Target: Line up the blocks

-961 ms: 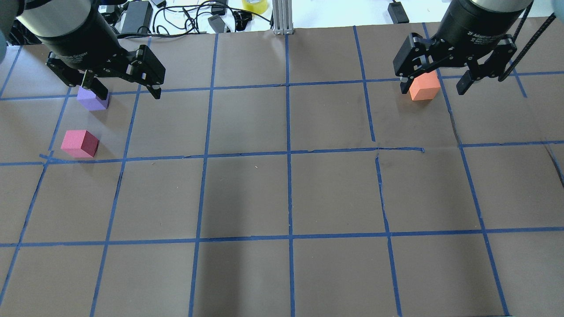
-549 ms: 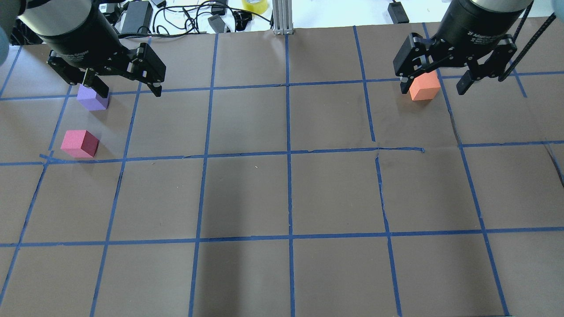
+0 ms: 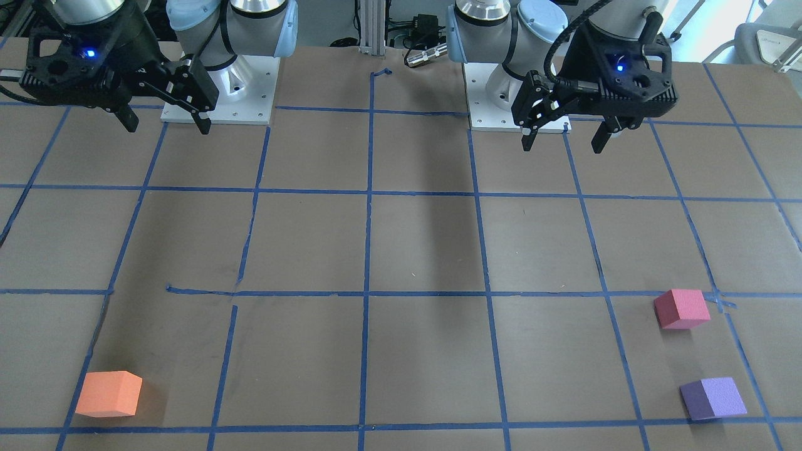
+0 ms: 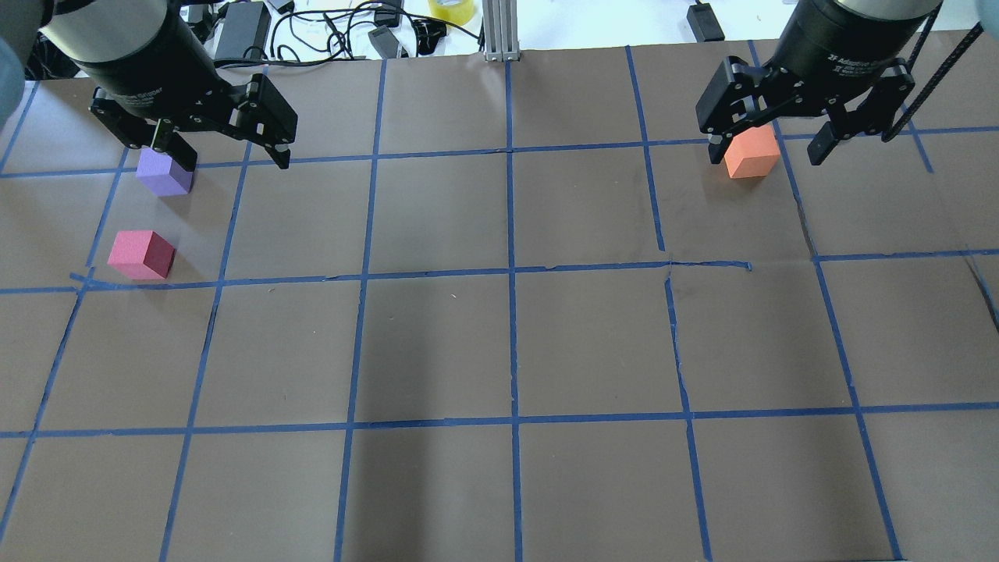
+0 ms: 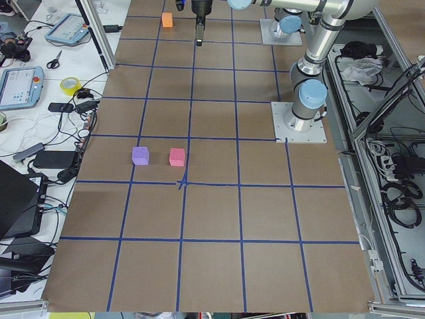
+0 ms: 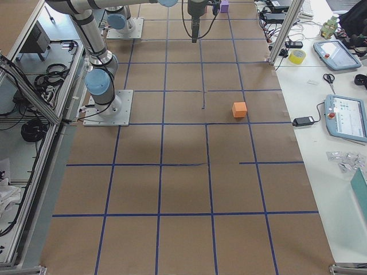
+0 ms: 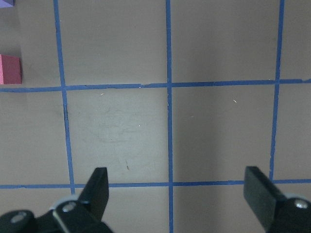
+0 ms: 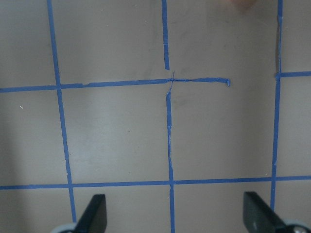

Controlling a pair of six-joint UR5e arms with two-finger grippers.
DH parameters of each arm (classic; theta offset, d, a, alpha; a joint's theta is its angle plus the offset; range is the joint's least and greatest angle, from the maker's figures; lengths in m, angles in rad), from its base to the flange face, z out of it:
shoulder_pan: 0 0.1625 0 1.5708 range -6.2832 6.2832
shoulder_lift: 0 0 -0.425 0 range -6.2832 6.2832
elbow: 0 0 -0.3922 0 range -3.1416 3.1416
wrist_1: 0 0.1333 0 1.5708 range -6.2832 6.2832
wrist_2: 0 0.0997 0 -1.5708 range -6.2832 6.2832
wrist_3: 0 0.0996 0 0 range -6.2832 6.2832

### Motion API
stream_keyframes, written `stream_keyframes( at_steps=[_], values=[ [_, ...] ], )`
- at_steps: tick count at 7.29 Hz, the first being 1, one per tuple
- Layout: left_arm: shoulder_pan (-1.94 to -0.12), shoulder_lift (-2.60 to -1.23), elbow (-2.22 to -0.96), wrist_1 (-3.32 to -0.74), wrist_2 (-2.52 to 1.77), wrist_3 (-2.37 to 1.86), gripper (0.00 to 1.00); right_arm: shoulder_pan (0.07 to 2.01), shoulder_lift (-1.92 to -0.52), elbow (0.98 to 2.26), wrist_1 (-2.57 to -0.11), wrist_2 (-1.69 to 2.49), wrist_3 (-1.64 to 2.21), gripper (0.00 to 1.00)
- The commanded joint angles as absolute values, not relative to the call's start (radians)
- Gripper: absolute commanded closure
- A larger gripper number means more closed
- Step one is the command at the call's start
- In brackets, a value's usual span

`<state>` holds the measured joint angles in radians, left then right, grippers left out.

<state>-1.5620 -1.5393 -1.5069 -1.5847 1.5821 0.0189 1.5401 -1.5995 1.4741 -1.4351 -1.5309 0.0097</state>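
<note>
- The blocks were small matte foam cubes of like size, with sharp edges and plain faces.
- The orange block [image 3: 108, 393] sat on the robot's right, far from the bases, inside a grid square and turned a little against the tape lines.
- The purple block [image 3: 713, 398] sat on the robot's left, about as far out as the orange one and well apart from it across the table [image 3: 413, 250].
- The pink block [image 3: 682, 309] lay near the purple one, a step nearer the robot, just beside a crossing of blue tape [image 3: 366, 294].
- All stood flat on the brown paper, none touching another.
- Count: three blocks, one of each colour; two grippers, each with two fingers.
- The left gripper [image 3: 562, 143] hung above the table close to its base, fingers spread wide with nothing between them; its wrist view showed bare paper between the fingertips and the pink block at the left edge.
- The right gripper [image 3: 168, 127] hung likewise near its own base, fingers wide apart and gripping nothing.
- Neither gripper touched a block.
</note>
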Motion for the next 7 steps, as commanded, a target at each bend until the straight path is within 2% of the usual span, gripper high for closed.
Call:
stream_keyframes(
  at_steps=[1,7],
  values=[
    [-1.565,-1.546,-1.508,-1.58,1.582,0.018,0.0,1.54,-1.6,1.479,-1.436,-1.529,0.009,0.0],
    [-1.568,-1.546,-1.525,-1.55,1.589,0.02,0.0,1.54,-1.598,1.482,-1.436,-1.529,0.005,0.0]
  ],
)
